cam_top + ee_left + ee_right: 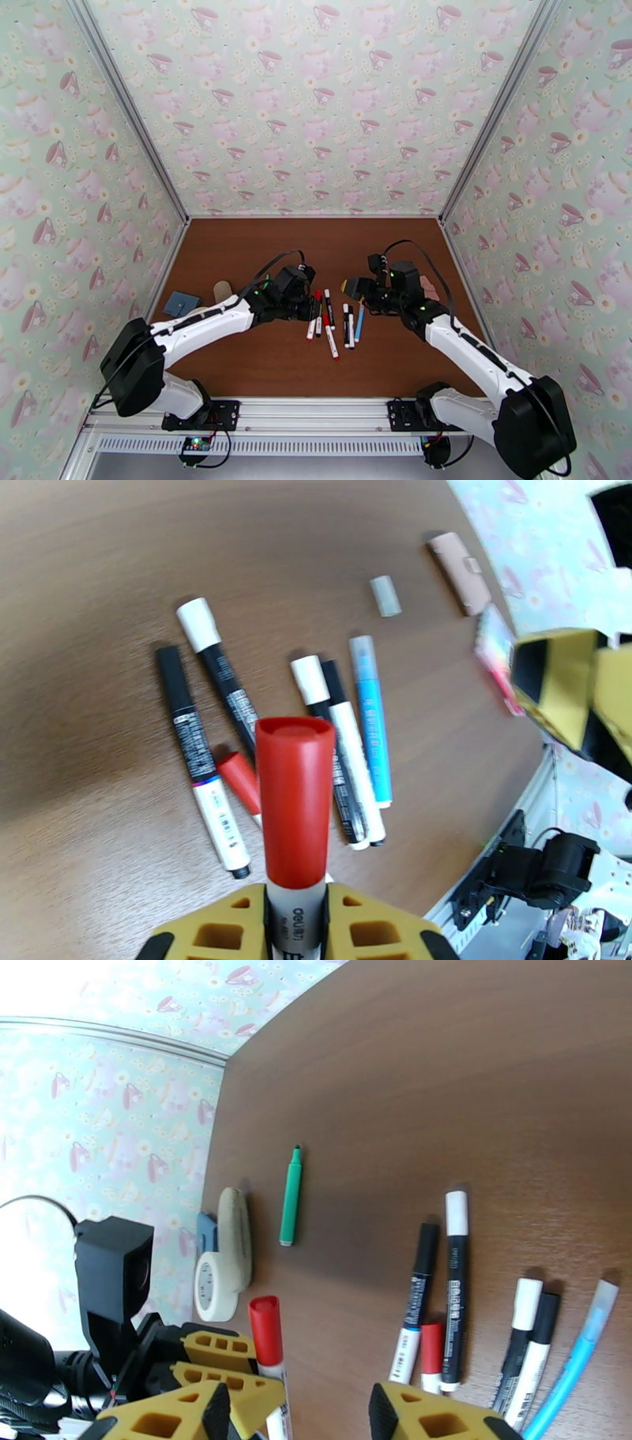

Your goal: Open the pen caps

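Top view: the left claw (306, 306) and right claw (357, 290) face each other low over the counter (253, 359). A loose row of pens (347, 324) lies between and just below them.

Left wrist view: the left claw pinches a pen by its barrel. Its red cap (294, 796) points straight out from the fingers. Beyond the claw, capped pens lie side by side on the counter, a blue pen (371, 717) rightmost. Farther out lies a pale cap (385, 595), off its pen.

Right wrist view: the right claw is spread, with nothing between its fingers. The red cap stands just ahead and left of the gap. A green pen (291, 1195) lies well ahead, alone.

This looks like the start of uncapping the red pen. Next, the right claw likely needs to shift left, close around the cap, and pull along the barrel while the left claw holds firm.
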Controlling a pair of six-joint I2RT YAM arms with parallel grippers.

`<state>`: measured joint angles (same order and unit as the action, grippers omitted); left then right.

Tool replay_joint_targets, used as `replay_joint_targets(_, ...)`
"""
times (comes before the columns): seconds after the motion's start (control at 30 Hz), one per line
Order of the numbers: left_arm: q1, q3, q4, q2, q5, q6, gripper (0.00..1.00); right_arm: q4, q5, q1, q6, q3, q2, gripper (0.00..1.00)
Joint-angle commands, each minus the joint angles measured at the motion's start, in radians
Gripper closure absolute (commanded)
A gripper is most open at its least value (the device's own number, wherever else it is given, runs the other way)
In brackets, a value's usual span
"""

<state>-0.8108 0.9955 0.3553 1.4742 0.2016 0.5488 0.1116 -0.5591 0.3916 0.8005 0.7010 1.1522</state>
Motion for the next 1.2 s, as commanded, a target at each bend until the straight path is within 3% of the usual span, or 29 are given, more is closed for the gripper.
replay_joint_targets(0.0,0.014,-0.040,-0.065,-0.032,0.089,-0.041,0.81,-0.034,-0.022,0.016,0.031,0.043,0.021,0.48)
replay_joint_targets(0.33,0.038,-0.048,-0.111,-0.041,0.227,-0.126,0.80,-0.066,-0.071,0.060,0.023,0.088,0.102,0.48)
replay_joint_targets(0.87,0.040,-0.033,-0.165,-0.019,0.295,-0.144,0.80,-0.077,-0.062,0.132,0.028,0.126,0.186,0.47)
replay_joint_targets(1.17,0.036,-0.024,-0.170,-0.011,0.287,-0.141,0.80,-0.079,-0.077,0.136,0.033,0.131,0.190,0.63)
